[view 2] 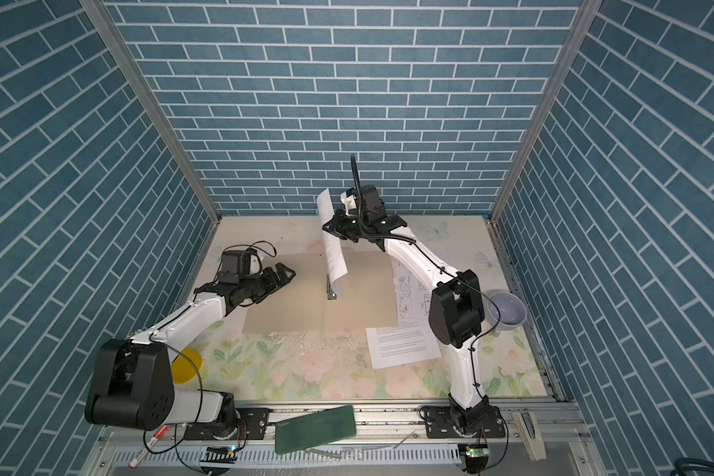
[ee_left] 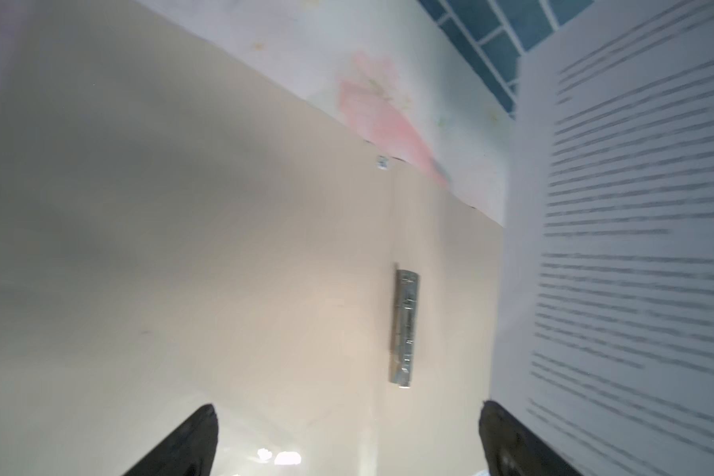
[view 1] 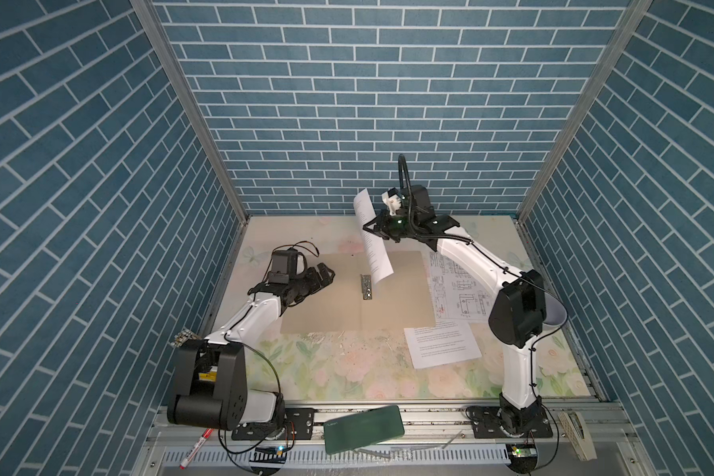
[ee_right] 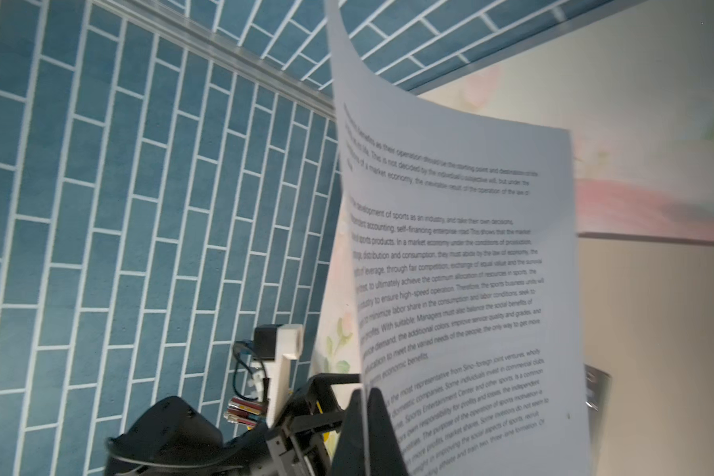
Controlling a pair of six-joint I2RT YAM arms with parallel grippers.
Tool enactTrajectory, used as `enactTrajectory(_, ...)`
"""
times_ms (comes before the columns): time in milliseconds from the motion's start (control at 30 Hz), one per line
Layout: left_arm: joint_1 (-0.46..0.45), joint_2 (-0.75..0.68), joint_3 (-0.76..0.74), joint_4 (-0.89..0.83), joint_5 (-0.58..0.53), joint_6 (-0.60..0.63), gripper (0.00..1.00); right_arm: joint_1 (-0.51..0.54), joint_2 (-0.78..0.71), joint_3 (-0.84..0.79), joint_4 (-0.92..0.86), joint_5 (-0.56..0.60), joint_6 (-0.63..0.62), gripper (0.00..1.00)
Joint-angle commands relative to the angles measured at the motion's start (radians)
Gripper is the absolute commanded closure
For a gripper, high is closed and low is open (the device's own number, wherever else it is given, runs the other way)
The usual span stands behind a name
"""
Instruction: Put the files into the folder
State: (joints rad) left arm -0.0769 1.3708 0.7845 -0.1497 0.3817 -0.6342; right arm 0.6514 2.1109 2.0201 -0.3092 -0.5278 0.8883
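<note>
The tan folder (view 1: 326,305) (view 2: 293,309) lies open and flat on the flowered table, its metal clip (view 1: 366,287) (ee_left: 405,325) on the spine. My right gripper (view 1: 367,229) (view 2: 329,226) (ee_right: 365,395) is shut on the edge of a text sheet (view 1: 375,247) (ee_right: 470,268), which hangs curled above the spine. My left gripper (view 1: 326,275) (ee_left: 347,408) is open and empty, low over the folder's left half (ee_left: 182,247). A diagram sheet (view 1: 458,294) lies at the folder's right edge. Another text sheet (view 1: 442,346) lies nearer the front.
A dark green case (view 1: 363,428) rests on the front rail, with a red marker (view 1: 196,447) at the front left. A lilac bowl (view 2: 507,311) sits behind my right elbow and a yellow disc (view 2: 186,364) by my left arm. Blue brick walls enclose three sides.
</note>
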Motion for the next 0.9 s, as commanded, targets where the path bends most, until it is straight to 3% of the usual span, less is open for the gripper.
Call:
enactTrajectory(0,0.08,-0.035,-0.035,-0.048,-0.033,0.03,0.0,0.025,0.134,0.198,-0.005,-0.041,0.067,1.0)
enactTrajectory(100,0.127,-0.059,-0.042,-0.081,-0.068,0.046,0.0,0.024,0.2,0.299,0.012,-0.05,0.067,1.0)
enactTrajectory(200,0.167,-0.08,-0.062,-0.09,-0.09,0.049,0.0,0.01,0.227,0.295,0.085,-0.046,0.069,1.0)
enactTrajectory(333,0.213,-0.084,-0.083,-0.094,-0.084,0.051,0.0,-0.014,0.244,0.188,0.22,-0.024,0.103,1.0)
enactTrajectory(467,0.242,-0.061,-0.1,-0.091,-0.07,0.059,0.0,-0.029,0.245,0.023,0.312,0.084,0.055,1.0)
enactTrajectory(567,0.256,-0.021,-0.106,-0.081,-0.059,0.057,0.0,-0.03,0.288,-0.003,0.282,0.138,-0.015,1.0)
enactTrajectory(867,0.258,0.086,-0.091,-0.11,-0.071,0.084,0.0,-0.032,0.371,0.042,0.169,0.162,-0.12,0.98)
